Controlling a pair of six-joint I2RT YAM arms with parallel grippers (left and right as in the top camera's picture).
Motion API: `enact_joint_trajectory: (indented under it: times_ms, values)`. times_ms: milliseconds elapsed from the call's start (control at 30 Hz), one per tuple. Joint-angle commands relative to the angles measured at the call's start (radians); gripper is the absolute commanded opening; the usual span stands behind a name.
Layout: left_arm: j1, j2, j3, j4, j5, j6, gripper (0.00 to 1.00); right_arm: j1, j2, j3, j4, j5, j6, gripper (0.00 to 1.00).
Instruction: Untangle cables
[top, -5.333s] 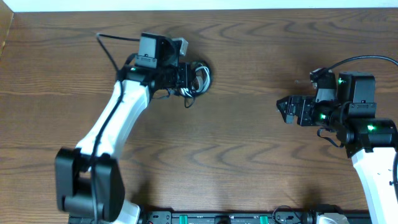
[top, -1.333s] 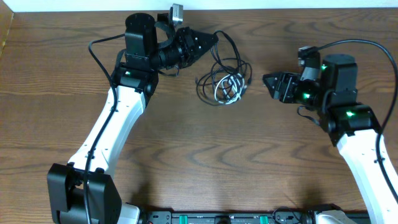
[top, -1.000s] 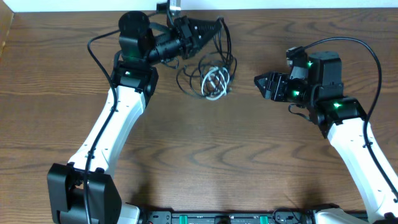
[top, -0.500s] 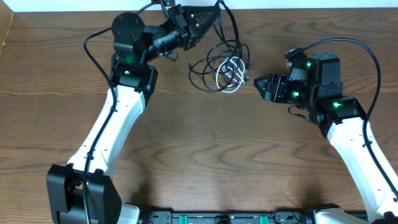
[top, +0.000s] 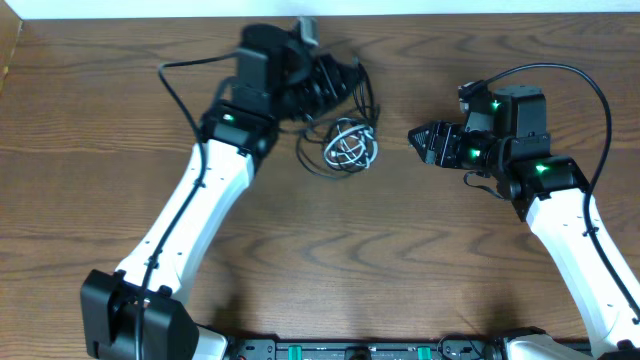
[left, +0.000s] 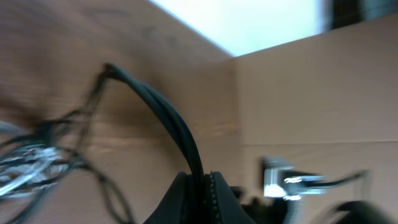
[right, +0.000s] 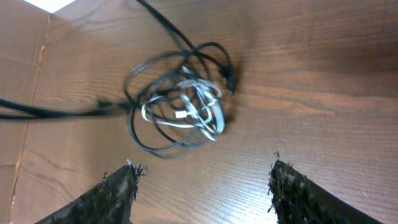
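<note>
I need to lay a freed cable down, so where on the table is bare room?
The near middle of the table, between the left arm and right arm, is bare wood; so is the left side beyond the left arm. Crowded: the tangled cables between the left gripper and right gripper.

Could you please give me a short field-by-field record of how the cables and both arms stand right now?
left pincer: shut on black cable
right pincer: open, holding nothing, facing the tangle
white cable: coiled inside black loops, tangled
table: brown wood
</note>
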Motion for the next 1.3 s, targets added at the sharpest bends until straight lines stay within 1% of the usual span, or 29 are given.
enact_joint_trajectory:
  times_ms: [0,167,267,400,500,600,700,800,933,1167,1267]
  values:
    - [-0.036,-0.015,0.02,-0.051,-0.171,0.185,0.07,0.006,0.003,0.008,-0.002,-0.002,-0.006,0.68]
    - [-0.061,-0.015,0.067,-0.153,-0.225,0.238,0.07,0.006,0.003,0.008,0.007,-0.003,-0.006,0.68]
    - [-0.071,-0.015,0.119,-0.231,-0.277,0.246,0.07,0.007,0.003,0.008,0.023,-0.01,-0.024,0.69]
    - [-0.096,-0.015,0.203,-0.349,-0.354,0.263,0.07,0.007,0.003,0.009,0.076,-0.066,-0.071,0.69]
    - [-0.109,-0.015,0.238,-0.391,-0.355,0.27,0.07,0.016,0.003,0.009,0.135,-0.109,-0.082,0.69]
    - [-0.112,-0.015,0.247,-0.405,-0.339,0.242,0.07,0.041,0.003,0.009,0.203,-0.157,-0.098,0.67]
    - [-0.112,-0.015,0.247,-0.405,-0.296,0.217,0.07,0.079,0.003,0.008,0.247,-0.159,-0.125,0.67]
    - [-0.111,-0.016,0.247,-0.405,-0.292,0.187,0.07,0.113,0.005,0.008,0.263,-0.159,-0.166,0.66]
    - [-0.103,-0.016,0.248,-0.394,-0.295,0.183,0.07,0.143,0.009,0.008,0.276,-0.159,-0.208,0.65]
    - [-0.046,-0.016,0.248,-0.372,-0.293,0.08,0.07,0.149,0.008,0.008,0.278,-0.187,-0.285,0.67]
    - [-0.04,-0.016,0.248,-0.366,-0.255,0.042,0.07,0.164,0.011,0.008,0.286,-0.189,-0.308,0.67]
